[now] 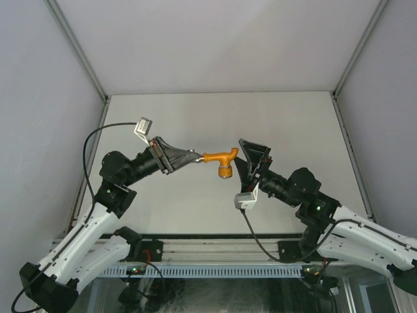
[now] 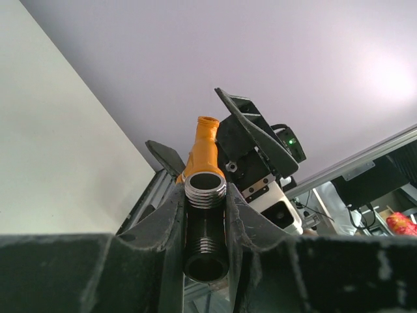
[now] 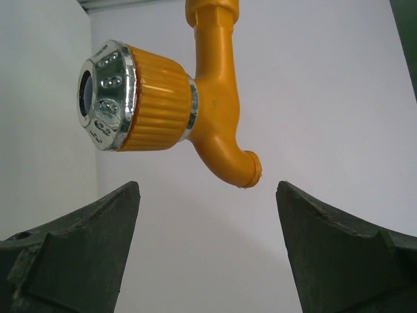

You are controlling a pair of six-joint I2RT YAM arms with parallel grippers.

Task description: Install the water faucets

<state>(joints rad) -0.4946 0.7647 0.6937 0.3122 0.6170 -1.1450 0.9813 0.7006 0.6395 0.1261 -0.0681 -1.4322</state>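
The orange-yellow water faucet (image 1: pixel 221 160) hangs in mid-air above the table, its threaded end joined to a grey metal pipe fitting (image 2: pixel 205 190). My left gripper (image 1: pixel 190 156) is shut on that fitting, and the faucet (image 2: pixel 203 147) sticks out beyond its fingertips. In the right wrist view the faucet (image 3: pixel 215 111) shows its chrome-rimmed round knob (image 3: pixel 124 98) with a blue centre on the left and its bent spout pointing down right. My right gripper (image 1: pixel 251 156) is open and empty, just right of the faucet, with the spout tip a little beyond its fingers (image 3: pixel 98 235).
The white table top (image 1: pixel 221 117) is walled by grey panels at the left, back and right. An aluminium rail (image 1: pixel 215 251) runs along the near edge by the arm bases. My right gripper's body (image 2: pixel 257 140) shows close behind the faucet in the left wrist view.
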